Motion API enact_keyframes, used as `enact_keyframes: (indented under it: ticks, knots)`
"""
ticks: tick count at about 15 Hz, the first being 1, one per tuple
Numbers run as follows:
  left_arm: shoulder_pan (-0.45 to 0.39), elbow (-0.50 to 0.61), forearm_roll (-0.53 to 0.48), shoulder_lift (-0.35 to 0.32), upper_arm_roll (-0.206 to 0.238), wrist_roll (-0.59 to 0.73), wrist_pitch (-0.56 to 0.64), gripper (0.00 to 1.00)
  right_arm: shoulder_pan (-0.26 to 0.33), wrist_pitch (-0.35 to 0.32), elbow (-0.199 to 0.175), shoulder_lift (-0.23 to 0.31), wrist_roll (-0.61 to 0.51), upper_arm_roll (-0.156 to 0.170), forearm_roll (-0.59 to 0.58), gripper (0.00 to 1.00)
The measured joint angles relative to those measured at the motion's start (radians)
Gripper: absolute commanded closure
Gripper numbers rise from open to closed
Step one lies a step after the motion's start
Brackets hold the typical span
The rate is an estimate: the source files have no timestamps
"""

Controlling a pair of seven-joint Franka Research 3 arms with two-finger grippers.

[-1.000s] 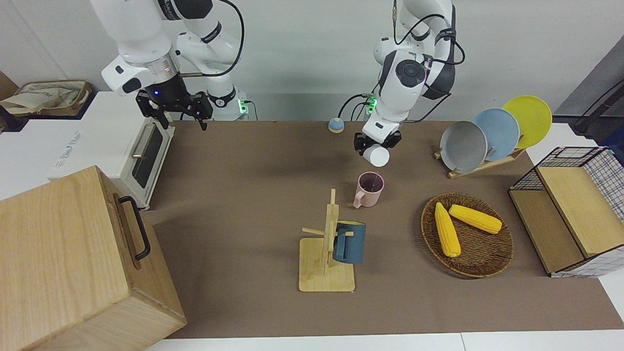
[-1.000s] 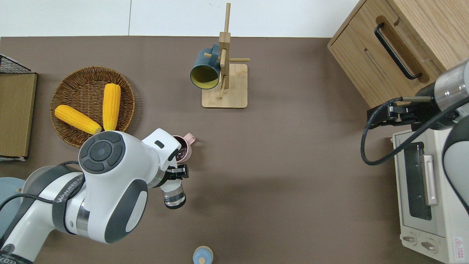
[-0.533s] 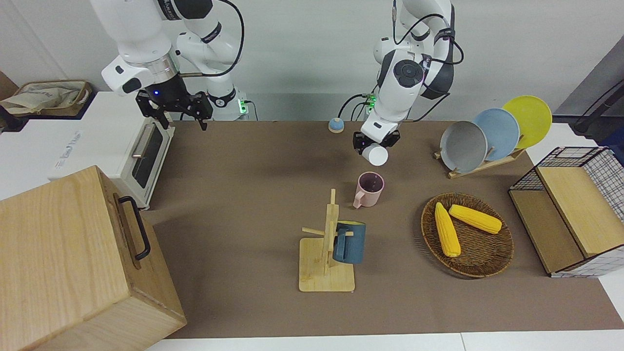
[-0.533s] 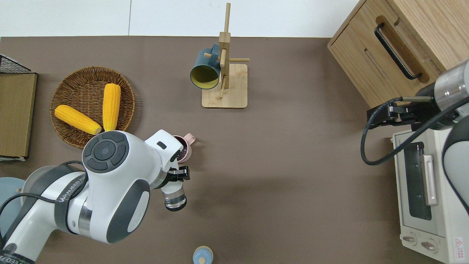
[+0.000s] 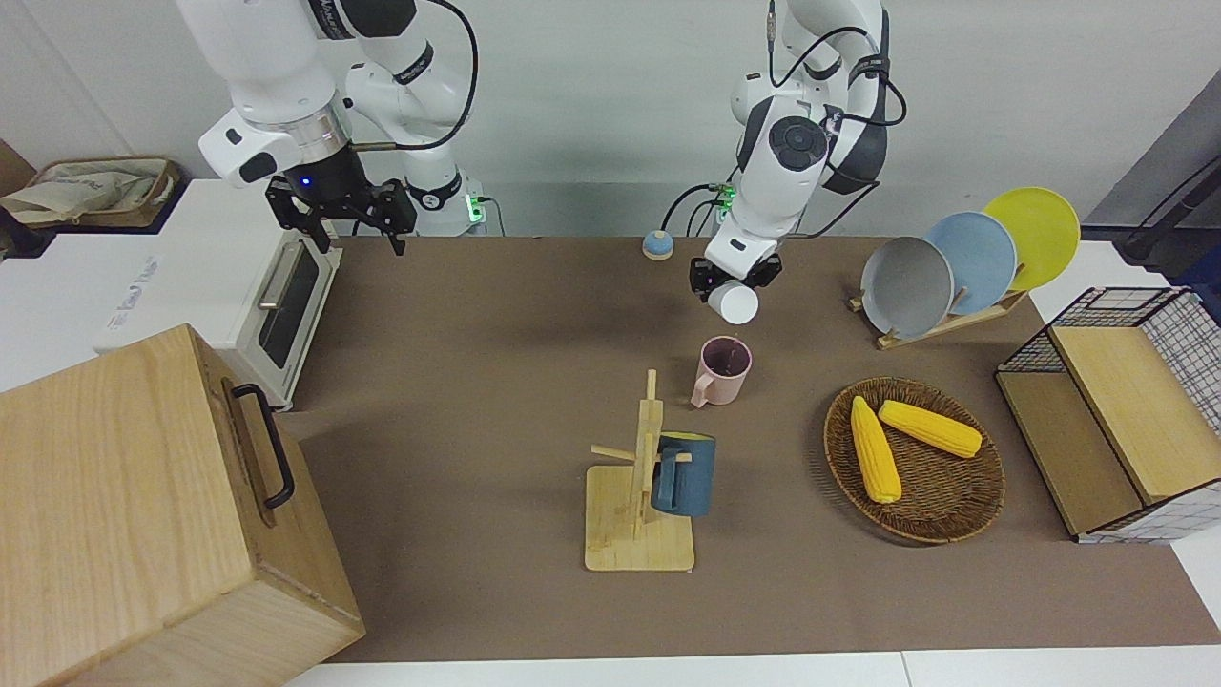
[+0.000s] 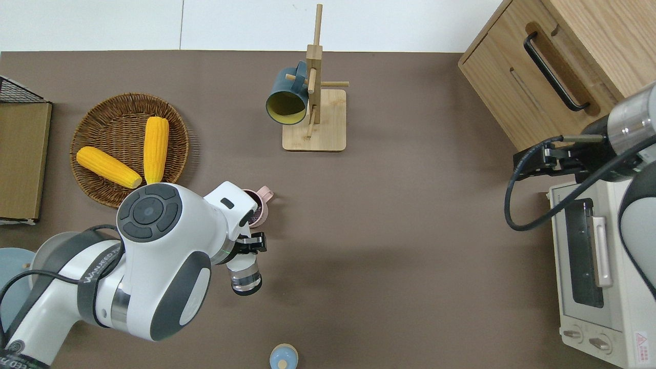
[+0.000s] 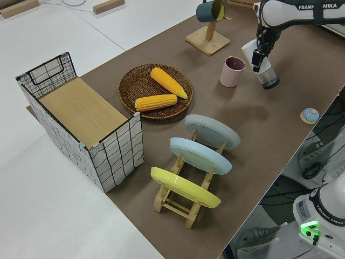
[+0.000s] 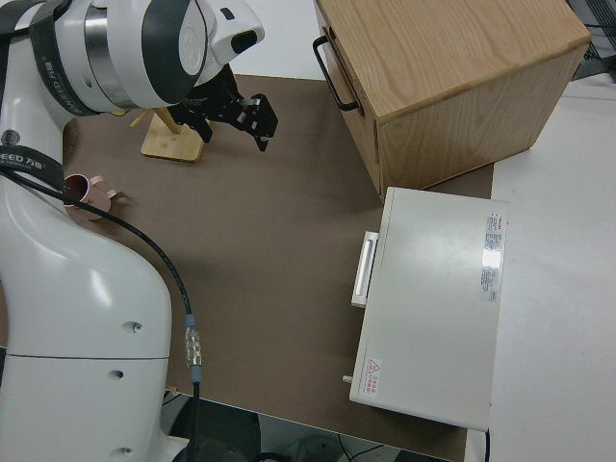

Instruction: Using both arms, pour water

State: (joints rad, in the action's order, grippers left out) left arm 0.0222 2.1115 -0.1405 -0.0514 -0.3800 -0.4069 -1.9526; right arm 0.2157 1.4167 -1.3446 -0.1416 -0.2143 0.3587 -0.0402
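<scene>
One white container (image 6: 245, 274) is clamped in my left gripper (image 6: 249, 249), tilted beside the pink mug (image 5: 724, 369); mug rack (image 5: 640, 496) and corn basket (image 5: 914, 460) stand farther from me; my right arm is parked.

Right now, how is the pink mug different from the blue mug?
The pink mug stands upright on the table with its mouth up; the blue mug hangs tilted on the wooden rack. The pink mug is nearer to the robots, the blue mug farther. The blue mug is yellow inside. Both have one handle.
</scene>
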Motion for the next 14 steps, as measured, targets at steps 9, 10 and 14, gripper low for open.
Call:
enact_keyframes:
  ticks: [9, 10, 14]
  knots:
    - [0.005, 0.031, 0.003, -0.069, -0.008, -0.018, -0.047, 0.95, 0.0, 0.0, 0.0, 0.0, 0.0, 0.0, 0.0, 0.007]
    - [0.005, 0.057, 0.003, -0.09, -0.008, -0.019, -0.079, 0.95, 0.0, 0.0, 0.0, 0.0, 0.0, 0.0, 0.0, 0.007]
    - [0.012, 0.141, 0.003, -0.154, -0.009, -0.019, -0.146, 0.94, 0.0, 0.0, 0.0, 0.0, 0.0, 0.0, 0.0, 0.007]
